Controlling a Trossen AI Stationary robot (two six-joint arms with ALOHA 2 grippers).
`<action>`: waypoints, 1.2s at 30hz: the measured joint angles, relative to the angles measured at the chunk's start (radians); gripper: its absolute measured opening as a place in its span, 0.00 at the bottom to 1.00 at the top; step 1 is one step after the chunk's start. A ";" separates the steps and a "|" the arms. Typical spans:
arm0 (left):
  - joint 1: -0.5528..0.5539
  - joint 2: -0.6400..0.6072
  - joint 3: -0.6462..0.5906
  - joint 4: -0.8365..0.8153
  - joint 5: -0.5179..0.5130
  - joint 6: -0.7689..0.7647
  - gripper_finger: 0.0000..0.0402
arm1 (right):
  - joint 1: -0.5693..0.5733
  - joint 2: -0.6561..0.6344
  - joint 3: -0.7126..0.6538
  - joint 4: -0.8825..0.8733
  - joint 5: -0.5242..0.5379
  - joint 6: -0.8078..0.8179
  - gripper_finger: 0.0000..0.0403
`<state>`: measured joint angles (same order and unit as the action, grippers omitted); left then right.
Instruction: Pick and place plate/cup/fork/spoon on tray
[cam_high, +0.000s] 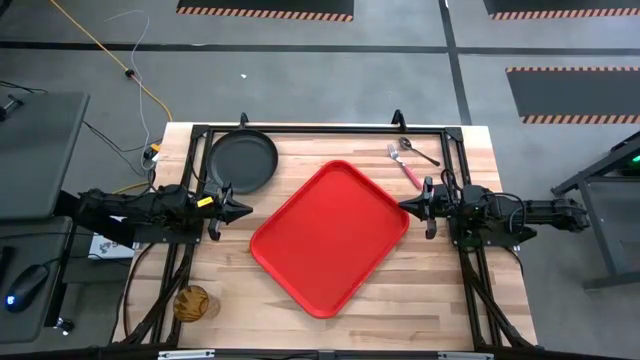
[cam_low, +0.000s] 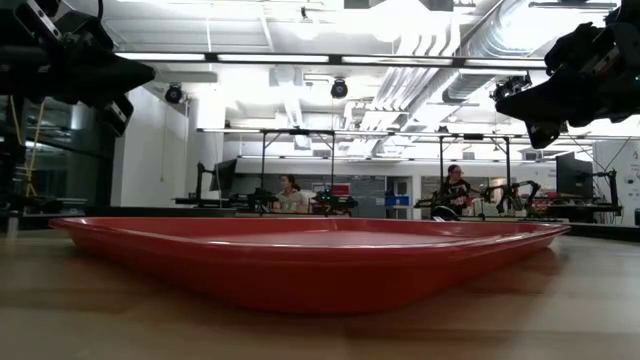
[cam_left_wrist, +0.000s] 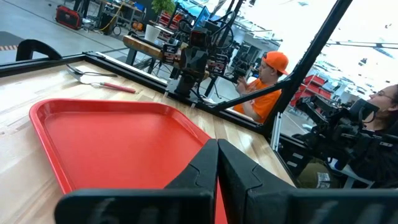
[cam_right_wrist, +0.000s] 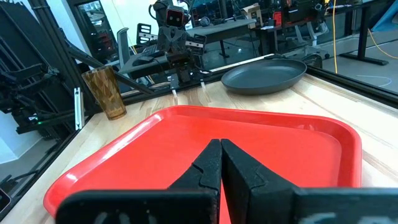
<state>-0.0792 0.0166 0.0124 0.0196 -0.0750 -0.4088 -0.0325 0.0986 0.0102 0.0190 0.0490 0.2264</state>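
Observation:
The red tray (cam_high: 328, 236) lies slantwise on the middle of the table. The dark plate (cam_high: 241, 161) lies at the far left, the amber cup (cam_high: 192, 303) stands at the near left. The pink-handled fork (cam_high: 405, 169) and the silvery spoon (cam_high: 419, 152) lie at the far right. My left gripper (cam_high: 245, 210) is shut and empty, above the table at the tray's left corner. My right gripper (cam_high: 404, 206) is shut and empty at the tray's right corner. Both point at the tray.
A black metal frame (cam_high: 330, 130) runs round the table's far side and both ends. People sit and stand in the room beyond the table. Bare wood shows near the front edge, right of the cup.

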 joint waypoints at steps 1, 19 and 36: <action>0.000 0.000 0.000 0.000 0.000 0.000 0.00 | 0.000 0.000 0.000 0.000 0.000 0.000 0.00; 0.000 0.000 0.000 0.000 0.000 0.000 0.00 | 0.000 0.000 0.000 0.000 0.000 0.000 0.00; 0.000 0.000 0.000 0.000 0.000 0.000 0.00 | 0.000 0.000 0.000 0.675 0.412 0.271 0.00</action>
<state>-0.0795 0.0170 0.0124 0.0194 -0.0748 -0.4088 -0.0326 0.0986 0.0101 0.6942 0.4611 0.4973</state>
